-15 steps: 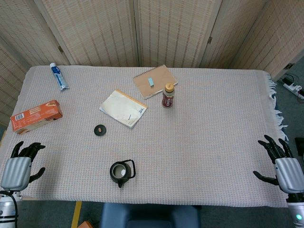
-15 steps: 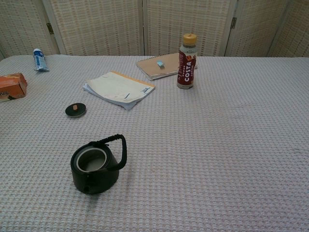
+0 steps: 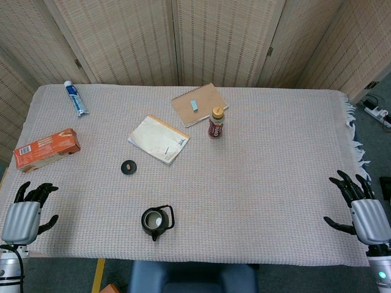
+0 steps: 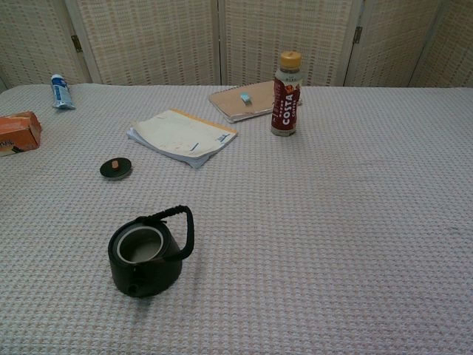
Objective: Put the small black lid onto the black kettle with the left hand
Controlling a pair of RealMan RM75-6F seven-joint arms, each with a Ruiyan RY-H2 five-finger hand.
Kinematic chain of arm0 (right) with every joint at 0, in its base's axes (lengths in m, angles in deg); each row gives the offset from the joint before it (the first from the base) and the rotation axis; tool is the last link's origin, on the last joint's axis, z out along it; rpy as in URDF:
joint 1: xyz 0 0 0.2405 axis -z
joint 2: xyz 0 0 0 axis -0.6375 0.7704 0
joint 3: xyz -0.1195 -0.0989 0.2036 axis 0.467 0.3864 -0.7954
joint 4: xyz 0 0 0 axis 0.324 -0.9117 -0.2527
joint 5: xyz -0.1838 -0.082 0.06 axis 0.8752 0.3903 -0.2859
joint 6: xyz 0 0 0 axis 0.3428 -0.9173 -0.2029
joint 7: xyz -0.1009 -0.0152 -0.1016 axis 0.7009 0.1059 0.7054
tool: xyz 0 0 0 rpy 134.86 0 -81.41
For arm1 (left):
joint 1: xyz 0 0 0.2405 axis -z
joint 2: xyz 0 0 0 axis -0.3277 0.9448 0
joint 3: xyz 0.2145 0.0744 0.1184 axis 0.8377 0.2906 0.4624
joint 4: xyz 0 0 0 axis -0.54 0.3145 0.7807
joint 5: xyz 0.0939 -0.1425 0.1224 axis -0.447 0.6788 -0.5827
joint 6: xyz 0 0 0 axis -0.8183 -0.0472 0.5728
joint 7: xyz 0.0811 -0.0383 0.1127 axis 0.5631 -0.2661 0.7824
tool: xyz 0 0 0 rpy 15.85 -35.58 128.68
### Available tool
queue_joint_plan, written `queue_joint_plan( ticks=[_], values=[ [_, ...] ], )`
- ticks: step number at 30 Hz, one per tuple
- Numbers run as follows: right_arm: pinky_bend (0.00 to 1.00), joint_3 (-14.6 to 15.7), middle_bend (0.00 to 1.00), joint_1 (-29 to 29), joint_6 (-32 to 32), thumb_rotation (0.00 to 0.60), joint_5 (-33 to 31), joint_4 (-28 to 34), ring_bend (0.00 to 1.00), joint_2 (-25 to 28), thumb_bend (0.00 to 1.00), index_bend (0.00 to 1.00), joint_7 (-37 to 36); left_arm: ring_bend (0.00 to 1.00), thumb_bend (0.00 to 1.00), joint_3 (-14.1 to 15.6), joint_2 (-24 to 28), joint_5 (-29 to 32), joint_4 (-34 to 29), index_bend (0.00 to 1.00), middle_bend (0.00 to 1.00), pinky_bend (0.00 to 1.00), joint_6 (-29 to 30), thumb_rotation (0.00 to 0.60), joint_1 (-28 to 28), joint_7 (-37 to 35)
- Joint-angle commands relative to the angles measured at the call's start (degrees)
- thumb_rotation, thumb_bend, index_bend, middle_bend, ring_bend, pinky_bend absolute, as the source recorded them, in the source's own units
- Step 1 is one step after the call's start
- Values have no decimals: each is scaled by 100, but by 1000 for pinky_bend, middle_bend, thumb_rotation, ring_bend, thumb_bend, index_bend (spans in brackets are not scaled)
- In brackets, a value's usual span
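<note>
Comparing w/ the frames half a sec back: almost nothing has moved. L hand (image 3: 23,215) sits at the same spot, table's near-left corner, fingers apart, holding nothing. R hand (image 3: 361,210) at the near-right edge, also spread and empty; it has drifted a touch inward/up in head view, no more. Neither hand shows in chest view.

Lid (image 3: 128,167) lies flat on the cloth (image 3: 275,183), small knob up, untouched. Kettle (image 3: 156,221) is nearer me, mouth open, handle tipped toward its 3 o'clock side. From kettle, lid lies at approx 11 o'clock (head view), clearly apart. From L hand, lid is at approx 2 o'clock, well apart; kettle at approx 3 o'clock.

Meaning for task: nothing started yet, I judge. No reach, no grasp. Next I need the L arm out toward the lid, pinch by the knob, then carry it back to the kettle mouth.

Other items unchanged: papers (image 3: 159,139) just beyond lid at its 1 o'clock, bottle (image 3: 216,122), notebook (image 3: 198,104), orange box (image 3: 47,148), tube (image 3: 76,98). Box lies beyond the L hand, at its 12 to 1 o'clock; likely no obstacle, but I'll watch the elbow.
</note>
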Motion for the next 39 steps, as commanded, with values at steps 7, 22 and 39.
queue_joint_plan(
  ticks=[7,22,39],
  values=[
    [3,15,95,14,-56,600,38,47,195,45,0,139,24,340,190,-120,-4,-257,209,247,190,142,-500,600,480,-247],
    [3,74,95,80,-171,600,107,73,193,86,0,139,14,703,204,-595,-501,-313,908,230,242,776,-2029,600,2029,-219],
    [3,76,94,74,-65,600,-5,43,196,88,0,139,-4,754,182,-782,-1557,1141,2375,146,156,873,-3948,600,3325,318]
  ],
)
